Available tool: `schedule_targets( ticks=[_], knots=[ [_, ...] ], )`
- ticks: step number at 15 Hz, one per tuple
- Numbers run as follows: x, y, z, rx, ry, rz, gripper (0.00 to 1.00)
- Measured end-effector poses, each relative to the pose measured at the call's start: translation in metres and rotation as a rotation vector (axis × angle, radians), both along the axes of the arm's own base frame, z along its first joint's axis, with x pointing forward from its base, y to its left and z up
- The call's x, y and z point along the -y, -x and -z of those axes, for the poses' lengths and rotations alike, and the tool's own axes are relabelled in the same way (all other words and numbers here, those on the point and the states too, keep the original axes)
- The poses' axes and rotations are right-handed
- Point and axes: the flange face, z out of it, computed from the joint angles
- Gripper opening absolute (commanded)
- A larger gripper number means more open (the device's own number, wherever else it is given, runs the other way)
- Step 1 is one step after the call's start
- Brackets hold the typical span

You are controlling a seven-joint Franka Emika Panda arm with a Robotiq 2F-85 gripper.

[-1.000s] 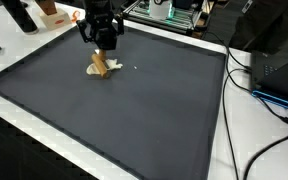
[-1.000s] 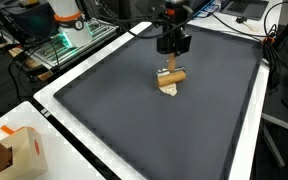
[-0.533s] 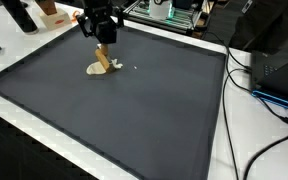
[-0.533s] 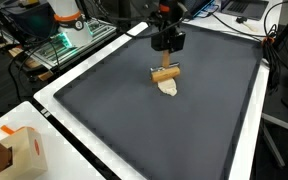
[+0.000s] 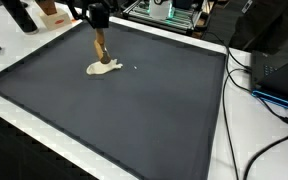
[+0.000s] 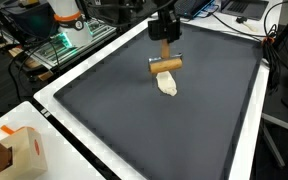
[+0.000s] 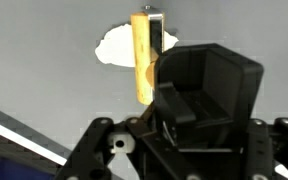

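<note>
My gripper (image 5: 97,27) is shut on a light wooden hand roller (image 5: 100,47) and holds it in the air above a dark grey mat (image 5: 134,110). In an exterior view the wooden roller (image 6: 166,66) lies crosswise under the gripper (image 6: 166,54). Right below it on the mat (image 6: 144,120) sits a small white flat patch (image 6: 168,86), apart from the roller. That white patch (image 5: 104,69) also shows beneath the roller in both exterior views. In the wrist view the roller (image 7: 141,55) runs up from the gripper (image 7: 146,30), with the white patch (image 7: 114,45) behind it.
A white table rim (image 5: 219,120) frames the mat. Black cables (image 5: 274,100) lie beside it. Electronics and a rack (image 6: 69,38) stand along one edge. A cardboard box (image 6: 19,150) sits at a corner.
The gripper has risen from the mat with the wooden roller in it. The roller has come off the white patch, which stays on the mat.
</note>
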Motion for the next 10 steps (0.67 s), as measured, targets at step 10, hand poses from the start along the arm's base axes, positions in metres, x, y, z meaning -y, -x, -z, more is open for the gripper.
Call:
schedule_targets(
  ticks=[10],
  knots=[
    [0.014, 0.006, -0.016, -0.010, -0.066, 0.116, 0.23]
  ],
)
